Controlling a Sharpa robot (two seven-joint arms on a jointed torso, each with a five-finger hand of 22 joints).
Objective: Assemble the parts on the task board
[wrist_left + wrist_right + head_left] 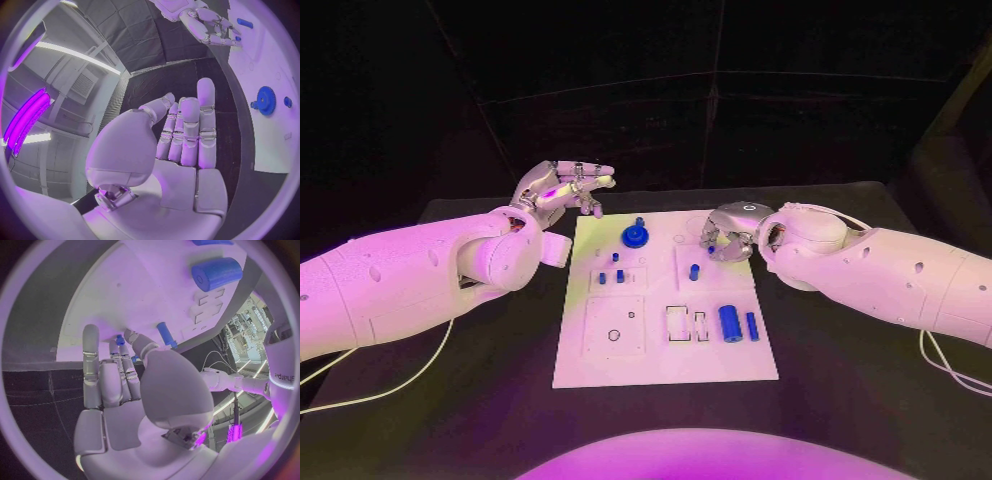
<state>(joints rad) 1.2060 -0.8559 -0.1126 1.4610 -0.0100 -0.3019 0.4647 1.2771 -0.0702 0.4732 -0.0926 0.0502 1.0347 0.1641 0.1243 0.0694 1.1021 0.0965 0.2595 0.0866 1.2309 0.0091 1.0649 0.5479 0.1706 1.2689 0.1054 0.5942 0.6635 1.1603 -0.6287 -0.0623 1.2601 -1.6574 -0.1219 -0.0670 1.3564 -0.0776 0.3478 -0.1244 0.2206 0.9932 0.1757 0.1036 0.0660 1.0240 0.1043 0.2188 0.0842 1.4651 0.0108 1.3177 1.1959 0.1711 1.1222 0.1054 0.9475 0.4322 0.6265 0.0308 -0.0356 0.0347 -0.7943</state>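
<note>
On the black table (473, 400), the white task board (661, 350) is lying between the two arms, carrying a blue gear (635, 236) near its far edge and a blue cylinder (730, 322) on its right side. Left hand (564, 189) is hovering off the board's far left corner, fingers extended together, holding nothing. Right hand (728, 232) is hanging over the board's far right part, fingers curled; whether it is gripping anything, I cannot tell.

Blue parts (730, 322), white task board (661, 365)

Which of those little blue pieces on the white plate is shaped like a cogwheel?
The blue gear at the task board's far end, between the two hands. It is round and toothed; the other blue pieces are plain pegs and cylinders.
</note>
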